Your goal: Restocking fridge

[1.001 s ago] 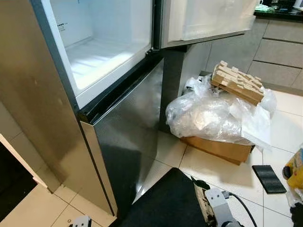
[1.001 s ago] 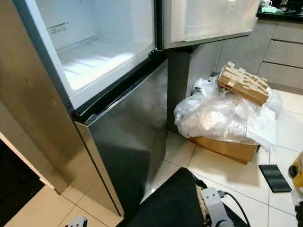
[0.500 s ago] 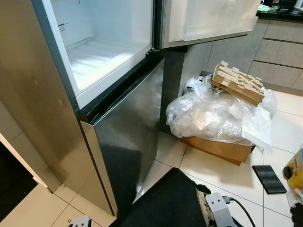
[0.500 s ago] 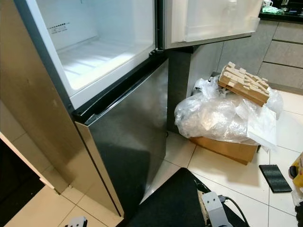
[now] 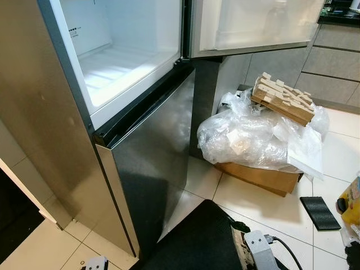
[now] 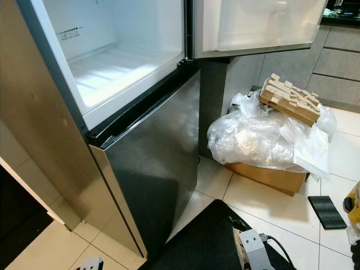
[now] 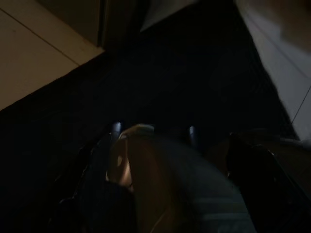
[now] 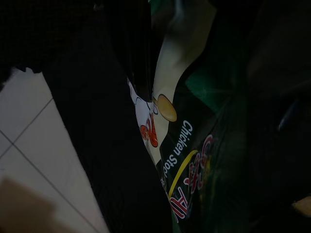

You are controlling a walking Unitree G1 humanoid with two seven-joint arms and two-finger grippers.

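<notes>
The fridge (image 5: 129, 67) fills the upper left of the frame, its upper compartment bare and white. Its door (image 5: 247, 25) at upper right has swung slightly back toward closed over the last second, but access still looks ready for loading. The right end effector (image 8: 204, 160) holds a chicken stock pouch (image 8: 180, 145). The left end effector (image 7: 150, 145) grips a dim, rounded item (image 7: 160, 184) I cannot identify. Both hang low, well short of the shelf.

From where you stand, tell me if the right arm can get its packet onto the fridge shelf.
Probably yes: the fridge door stands open and the white shelf is bare. The right gripper hangs low with the packet, so it needs a long lift.
</notes>
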